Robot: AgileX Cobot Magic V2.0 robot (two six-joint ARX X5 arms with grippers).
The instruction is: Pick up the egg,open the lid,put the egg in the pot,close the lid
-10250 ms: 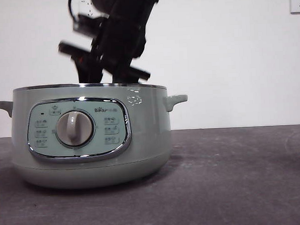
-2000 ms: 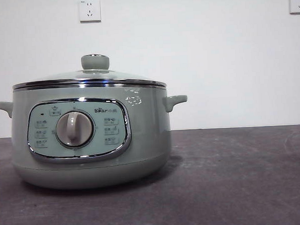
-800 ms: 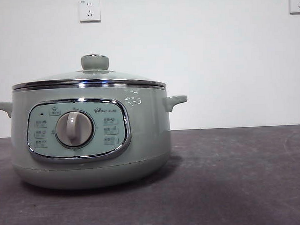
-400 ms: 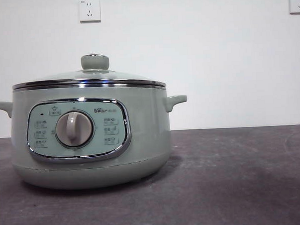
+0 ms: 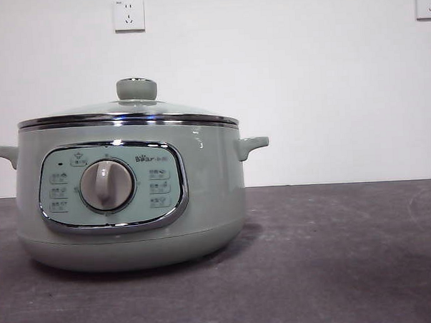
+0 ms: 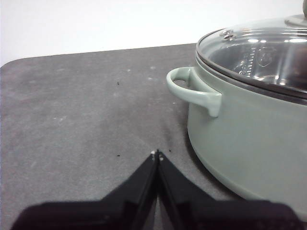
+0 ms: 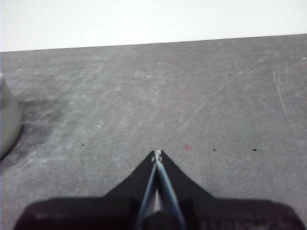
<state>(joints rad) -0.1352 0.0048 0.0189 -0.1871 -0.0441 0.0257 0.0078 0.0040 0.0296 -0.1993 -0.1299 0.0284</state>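
The pot [image 5: 131, 197] stands on the dark grey table [image 5: 334, 256], left of the middle in the front view, its chrome-framed panel and grey dial [image 5: 107, 185] facing the camera and a small handle [image 5: 252, 145] sticking out at each side. The lid [image 5: 127, 114] sits flat on the pot, its chrome rim seated all the way round and the green knob [image 5: 136, 88] upright on top; through the glass in the left wrist view only the steel inner wall shows. The egg is not visible in any view, and whether it lies inside the pot cannot be told. Neither arm appears in the front view. The left gripper [image 6: 157, 154] hovers low over the table just beside the pot, near one side handle, its two black jaws pressed tip to tip with nothing between them. The right gripper [image 7: 157, 154] is over bare table well apart from the pot, whose edge just shows at the side of its view; its jaws are likewise closed together and empty. Two white wall sockets [image 5: 129, 15] sit on the wall behind.
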